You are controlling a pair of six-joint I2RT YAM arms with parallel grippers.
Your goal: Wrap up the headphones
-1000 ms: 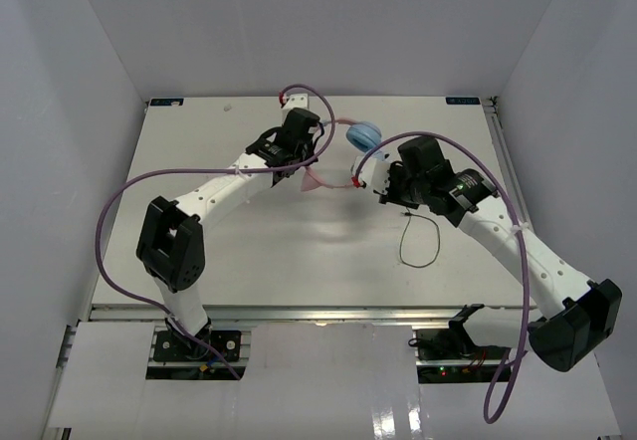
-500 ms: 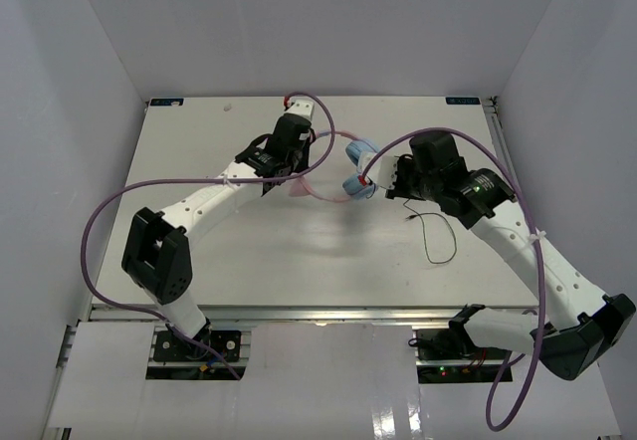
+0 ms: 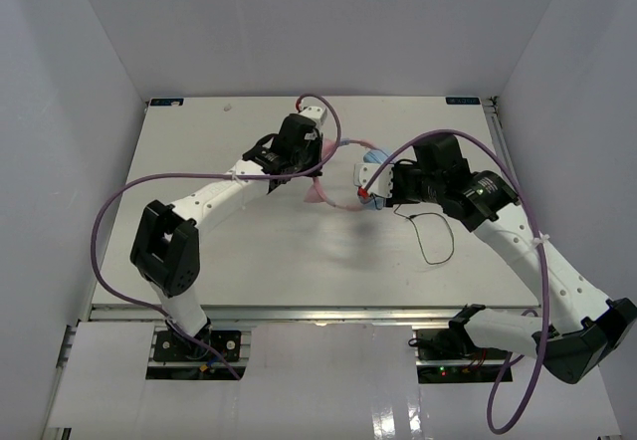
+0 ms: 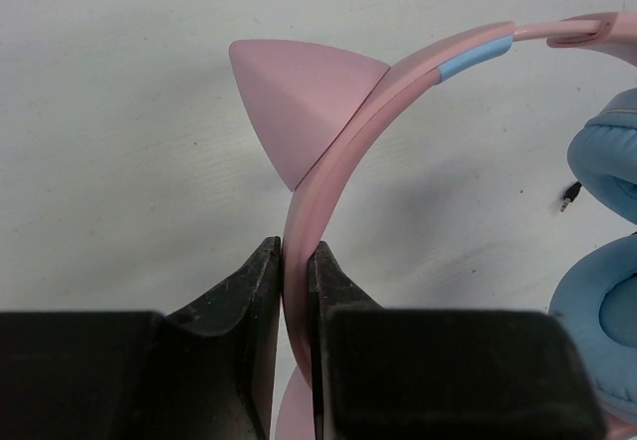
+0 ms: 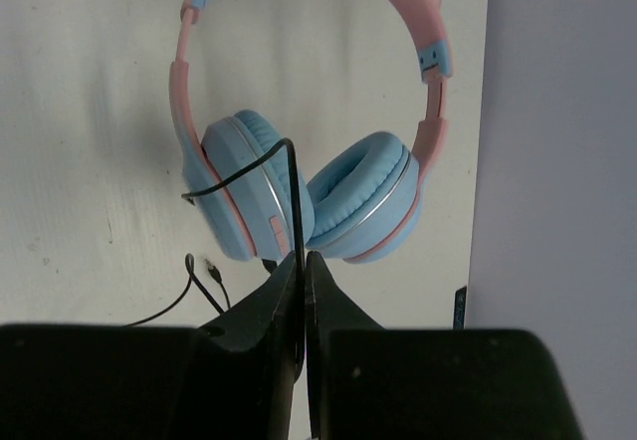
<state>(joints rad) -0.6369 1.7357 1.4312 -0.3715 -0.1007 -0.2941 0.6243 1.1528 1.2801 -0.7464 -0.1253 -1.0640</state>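
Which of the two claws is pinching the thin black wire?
The right gripper: it is shut on the black cable, while the left gripper clamps the pink headband.

Headphones (image 3: 370,169) nearer, cable (image 3: 438,246) further right

From overhead the headphones (image 3: 323,195) show as a pink ring and blue ear cups partly behind the right gripper, the cable (image 5: 292,196) slips out of sight inside the right gripper (image 5: 302,259), the headband (image 4: 333,161) inside the left gripper (image 4: 296,251), and the ear cups (image 4: 609,161) run off the left wrist view's right edge.
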